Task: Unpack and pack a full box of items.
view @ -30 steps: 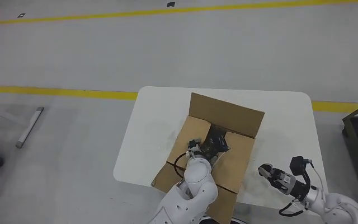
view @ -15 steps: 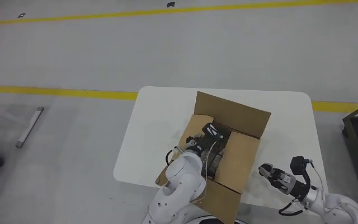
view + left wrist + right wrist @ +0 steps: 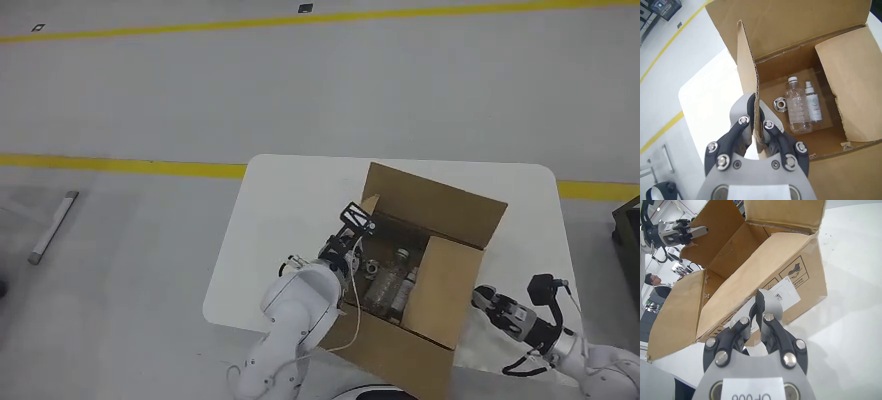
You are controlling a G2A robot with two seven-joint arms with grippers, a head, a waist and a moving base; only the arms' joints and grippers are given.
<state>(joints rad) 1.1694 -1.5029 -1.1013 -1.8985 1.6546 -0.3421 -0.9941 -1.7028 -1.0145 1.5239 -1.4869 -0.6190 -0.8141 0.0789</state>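
Observation:
An open cardboard box (image 3: 436, 205) stands on the white table (image 3: 285, 195). My left gripper (image 3: 755, 103) is shut on the edge of the box's side flap (image 3: 745, 62), holding it upright; from above the same gripper (image 3: 352, 222) is at the box's left rim. On the box floor lie a clear plastic bottle (image 3: 798, 109), a white spray bottle (image 3: 813, 104) and a round metal flange (image 3: 780, 104). My right gripper (image 3: 758, 303) is shut on nothing, close beside the box's outer wall (image 3: 800, 262) near its white label (image 3: 786, 292).
The opposite flap (image 3: 848, 85) leans inward over part of the box's inside. The back flap (image 3: 791, 24) stands up. Bare table lies left of and behind the box. A yellow floor line (image 3: 120, 165) runs past the table.
The left gripper has come out from over the box's middle to its left rim, swinging the side flap open and baring the contents. The box has shifted right. The right gripper backed off slightly.

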